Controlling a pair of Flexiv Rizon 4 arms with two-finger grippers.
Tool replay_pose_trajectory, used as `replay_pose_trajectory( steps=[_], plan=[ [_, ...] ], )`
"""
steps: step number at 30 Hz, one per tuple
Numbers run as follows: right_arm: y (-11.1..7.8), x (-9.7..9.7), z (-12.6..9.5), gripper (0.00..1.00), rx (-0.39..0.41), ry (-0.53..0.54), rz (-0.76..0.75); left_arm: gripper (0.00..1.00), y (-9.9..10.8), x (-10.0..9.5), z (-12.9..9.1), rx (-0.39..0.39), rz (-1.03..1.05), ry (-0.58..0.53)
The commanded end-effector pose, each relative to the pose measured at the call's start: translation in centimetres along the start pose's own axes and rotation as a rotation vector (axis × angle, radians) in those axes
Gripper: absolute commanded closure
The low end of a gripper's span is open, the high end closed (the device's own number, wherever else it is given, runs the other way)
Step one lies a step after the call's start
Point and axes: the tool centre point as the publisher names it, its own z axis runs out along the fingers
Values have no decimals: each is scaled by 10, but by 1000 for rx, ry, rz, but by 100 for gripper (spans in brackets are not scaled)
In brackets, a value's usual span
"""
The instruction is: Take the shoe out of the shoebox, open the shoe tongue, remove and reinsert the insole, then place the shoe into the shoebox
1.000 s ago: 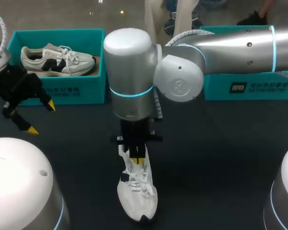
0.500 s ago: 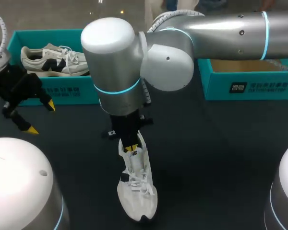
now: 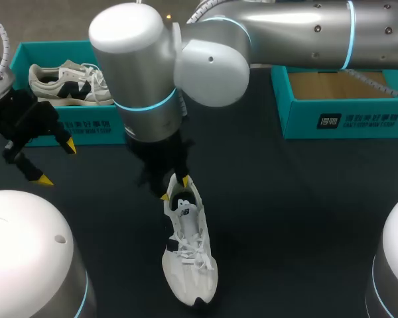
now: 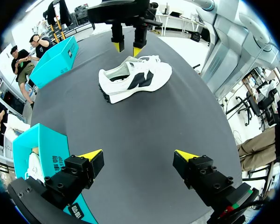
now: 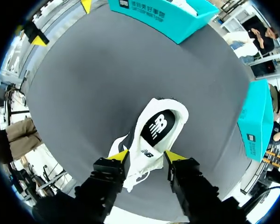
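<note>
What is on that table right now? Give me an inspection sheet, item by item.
Surface: dark table, flat.
Job's things: white shoe stands on its sole on the table, outside both boxes, with the black insole inside it; right shoebox has no shoe in the part that shows.
Clutter: left shoebox holds a second shoe.
Grippers: right gripper open, over the shoe's opening, tongue between its fingers; left gripper open, holding nothing, apart from the shoe.
Cables: grey hose at the left arm; none seen on the table.
Surroundings: nothing seen.
</note>
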Motion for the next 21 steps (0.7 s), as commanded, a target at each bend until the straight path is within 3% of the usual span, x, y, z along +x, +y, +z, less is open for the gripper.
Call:
replay_pose_trajectory(
  steps=[1, 9, 12, 16, 21],
  plan=[
    [3, -2, 1, 0, 8, 13, -118, 0, 0, 1, 0, -1, 0, 0],
    [3, -2, 1, 0, 8, 13, -118, 0, 0, 1, 0, -1, 0, 0],
    [4, -12, -1, 0, -65, 6, -273, 0, 0, 1, 0, -1, 0, 0],
    [13, -16, -2, 0, -147, 27, -593, 0, 0, 1, 0, -1, 0, 0],
    [16, -19, 0, 0, -243, 80, -784, 0, 0, 1, 0, -1, 0, 0]
  ],
)
